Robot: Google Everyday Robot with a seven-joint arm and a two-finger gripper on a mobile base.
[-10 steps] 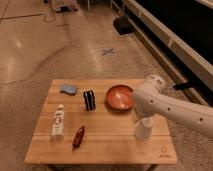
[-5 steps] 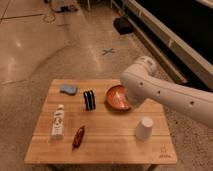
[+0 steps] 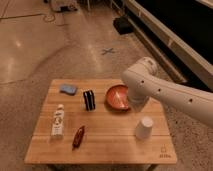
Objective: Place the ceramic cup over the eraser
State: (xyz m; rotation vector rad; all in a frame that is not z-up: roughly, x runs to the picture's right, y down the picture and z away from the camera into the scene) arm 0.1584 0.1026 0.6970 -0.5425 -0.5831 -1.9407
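The ceramic cup is small, white and tapered. It stands mouth down on the right part of the wooden table, apart from everything else. The eraser is a black block with pale stripes, standing near the table's middle, left of the red bowl. My white arm comes in from the right and bends down in front of the bowl's right rim. My gripper is at its lower end there, above and left of the cup and not touching it.
A blue-grey pad lies at the back left. A white labelled bottle and a dark red oblong object lie at the front left. A dark ledge runs along the right behind the table.
One second ago my gripper was a little lower. It has since lifted and swung back left toward the bowl. The cup stays standing alone on the table.
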